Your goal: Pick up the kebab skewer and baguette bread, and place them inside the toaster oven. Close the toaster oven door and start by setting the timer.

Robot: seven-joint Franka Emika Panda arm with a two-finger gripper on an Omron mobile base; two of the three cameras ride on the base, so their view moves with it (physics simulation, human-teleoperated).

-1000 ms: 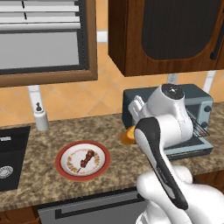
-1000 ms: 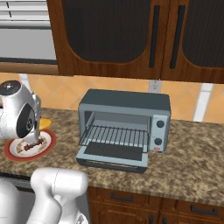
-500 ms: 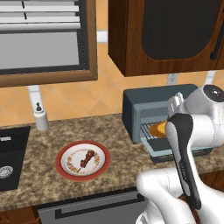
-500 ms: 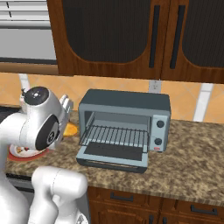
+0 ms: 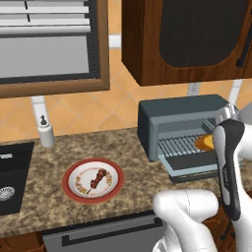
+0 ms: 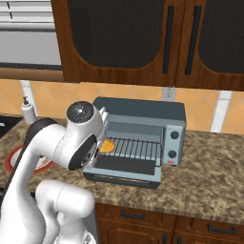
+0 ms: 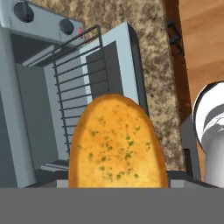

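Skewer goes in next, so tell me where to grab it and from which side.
Grip the kebab skewer across its meat-covered middle, coming straight down from above. It lies flat and diagonal on the red-rimmed plate, so set the fingers crosswise to the stick; the plate rim probably blocks a side approach.

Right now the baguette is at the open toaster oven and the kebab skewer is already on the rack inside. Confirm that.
Not quite: the kebab skewer lies on the red-rimmed plate, per the left base view. The baguette is at the open toaster oven.
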